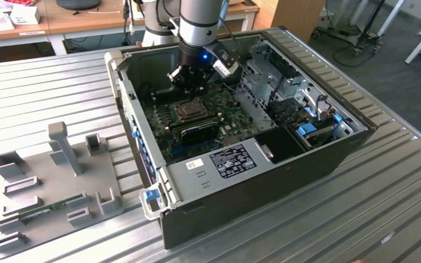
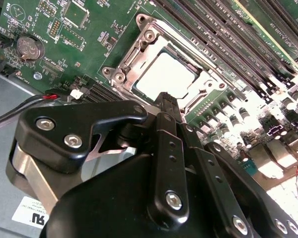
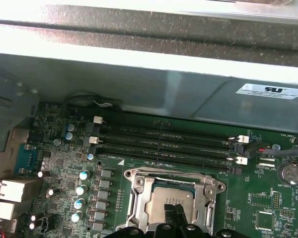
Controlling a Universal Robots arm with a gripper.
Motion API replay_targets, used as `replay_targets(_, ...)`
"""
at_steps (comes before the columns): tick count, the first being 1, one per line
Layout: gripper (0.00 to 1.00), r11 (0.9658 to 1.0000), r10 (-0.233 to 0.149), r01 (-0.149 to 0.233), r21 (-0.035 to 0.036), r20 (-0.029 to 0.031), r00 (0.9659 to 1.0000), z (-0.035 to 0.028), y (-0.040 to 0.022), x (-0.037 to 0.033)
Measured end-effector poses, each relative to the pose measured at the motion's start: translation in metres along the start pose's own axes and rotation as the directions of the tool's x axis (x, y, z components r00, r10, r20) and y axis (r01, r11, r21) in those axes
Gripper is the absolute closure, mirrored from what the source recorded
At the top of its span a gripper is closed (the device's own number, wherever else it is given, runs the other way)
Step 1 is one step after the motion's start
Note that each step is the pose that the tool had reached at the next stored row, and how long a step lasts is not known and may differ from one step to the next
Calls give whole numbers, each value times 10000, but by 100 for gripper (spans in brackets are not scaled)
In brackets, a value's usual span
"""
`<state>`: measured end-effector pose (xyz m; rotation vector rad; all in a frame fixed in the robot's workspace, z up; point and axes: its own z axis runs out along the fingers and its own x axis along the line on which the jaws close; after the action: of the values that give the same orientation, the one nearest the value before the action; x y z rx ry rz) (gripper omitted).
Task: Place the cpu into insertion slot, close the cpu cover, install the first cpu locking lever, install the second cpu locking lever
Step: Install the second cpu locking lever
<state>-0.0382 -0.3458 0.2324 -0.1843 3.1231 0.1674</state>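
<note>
Cpu (image 2: 165, 77): seated in the slot; I see its silvery top through the cover's hollow centre.
Tray (image 1: 50, 181): grey fixture on the table, outside the case and well off the slot toward the exterior view's left.
Slot (image 1: 191, 111): my landmark, mid-board inside the open case (image 1: 269, 181).
Memory slots (image 3: 164, 144): long black rows just beside the slot.
Cover (image 2: 139, 49): looks to lie flat around the cpu. I cannot tell whether either lever is latched.
Gripper (image 2: 166, 104): fingers pinched together with nothing between them, tip just above the slot's far edge.
Drive cage (image 1: 269, 87): beside the slot toward the exterior view's right, close to the wrist.
Risk, press: if I push down off-centre, the tip could land on the cpu top instead of the cover rim and load the pins unevenly.
Risk, slip: the narrow closed tip could skate off the smooth metal into the memory slots or small board parts beside the slot.
Risk, clearance: any sideways swing could bring the wrist against the drive cage or case wall.
Risk, cover: if it is not fully down, a lever could bind or spring back.
</note>
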Motion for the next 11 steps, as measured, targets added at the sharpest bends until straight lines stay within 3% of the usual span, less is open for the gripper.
replay_targets(11, 89, 10000, 0, 0, -1, 1, 10000, -94, 10, -2)
